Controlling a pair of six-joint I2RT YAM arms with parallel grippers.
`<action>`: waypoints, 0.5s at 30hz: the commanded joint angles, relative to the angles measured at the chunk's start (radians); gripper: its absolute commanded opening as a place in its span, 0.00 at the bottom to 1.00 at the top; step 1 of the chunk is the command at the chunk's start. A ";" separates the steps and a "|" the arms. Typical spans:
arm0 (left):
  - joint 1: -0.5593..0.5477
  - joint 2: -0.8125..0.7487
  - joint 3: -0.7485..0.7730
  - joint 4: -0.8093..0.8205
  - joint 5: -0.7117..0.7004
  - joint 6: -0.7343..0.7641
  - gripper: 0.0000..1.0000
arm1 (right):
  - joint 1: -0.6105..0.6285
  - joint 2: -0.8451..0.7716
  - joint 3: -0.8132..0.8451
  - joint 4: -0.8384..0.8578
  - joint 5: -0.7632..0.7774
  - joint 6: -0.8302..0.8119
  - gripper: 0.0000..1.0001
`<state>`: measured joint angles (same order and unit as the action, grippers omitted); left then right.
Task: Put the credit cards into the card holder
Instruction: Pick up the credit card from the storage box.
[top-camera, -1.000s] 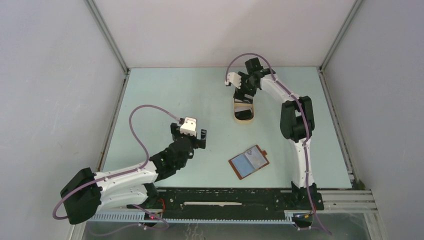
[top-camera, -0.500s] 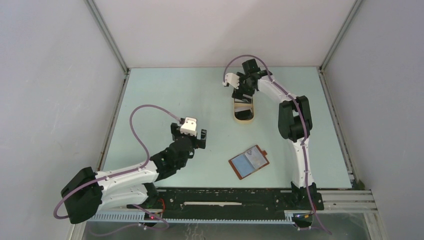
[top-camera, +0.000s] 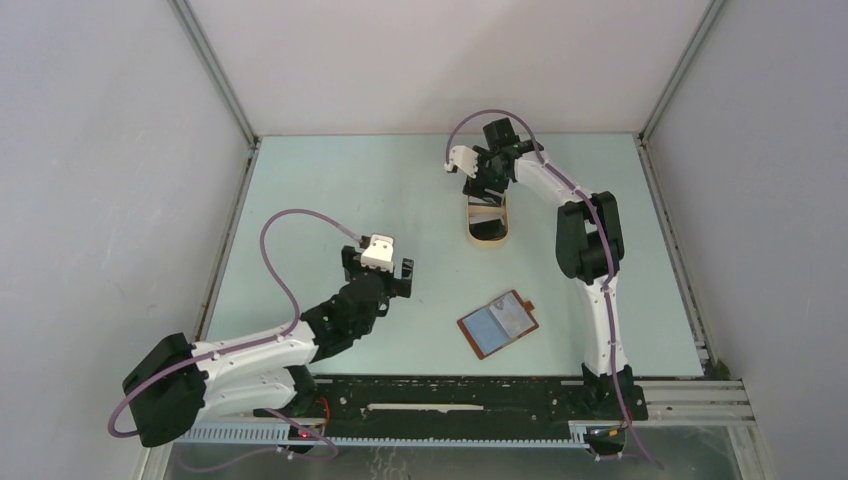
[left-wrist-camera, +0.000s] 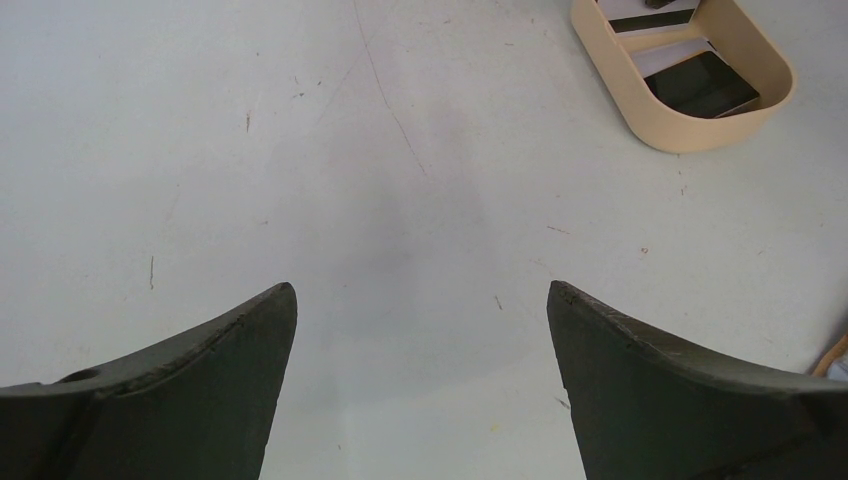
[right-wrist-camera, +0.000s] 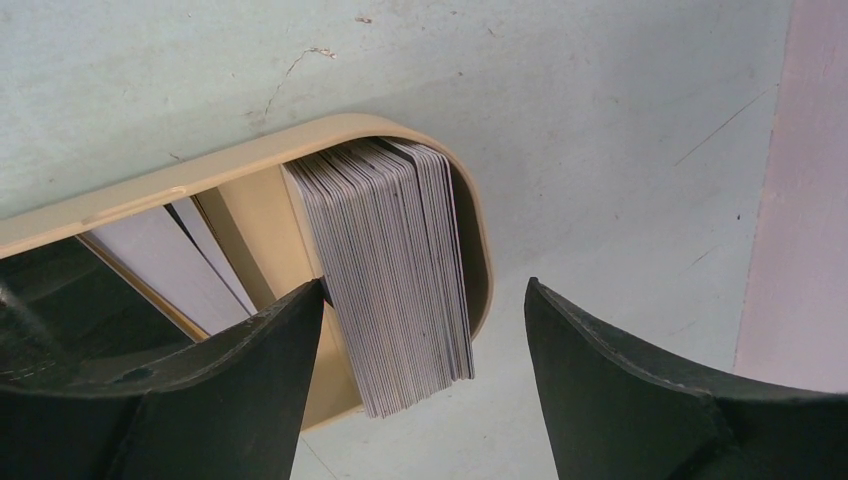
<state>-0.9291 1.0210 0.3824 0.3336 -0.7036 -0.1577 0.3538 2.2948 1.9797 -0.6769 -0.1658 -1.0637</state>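
1. Table (top-camera: 330, 200): the left gripper (left-wrist-camera: 420, 290) hovers over bare surface at 10 o'clock of the card holder (top-camera: 497, 324). Its fingers are wide, with nothing between them.
2. Tan tray (right-wrist-camera: 200, 165): sits at 12 o'clock of the card holder, well apart from it.
3. Credit cards (right-wrist-camera: 395, 270): a tight stack on edge in the tray's rounded end. Other cards lie in its other compartments.
4. Right gripper (right-wrist-camera: 425, 290): straddles the stack, fingers wide and holding nothing. The 6 o'clock finger is just beside the stack; the 12 o'clock finger stands apart.
5. Judgement: centre toward 6 o'clock, keep the tips off the tray rim, pinch only the outer card or few, and lift straight up so the rest do not topple.
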 joint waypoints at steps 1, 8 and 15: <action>0.008 0.001 0.003 0.026 -0.010 -0.008 1.00 | -0.003 -0.046 0.025 0.041 0.007 0.016 0.81; 0.009 0.007 0.007 0.022 -0.008 -0.008 1.00 | -0.007 -0.067 0.015 0.035 0.001 0.019 0.78; 0.010 0.011 0.010 0.019 -0.008 -0.008 1.00 | -0.012 -0.084 0.004 0.027 -0.005 0.020 0.74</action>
<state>-0.9287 1.0298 0.3824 0.3325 -0.7036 -0.1577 0.3492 2.2929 1.9781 -0.6777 -0.1669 -1.0489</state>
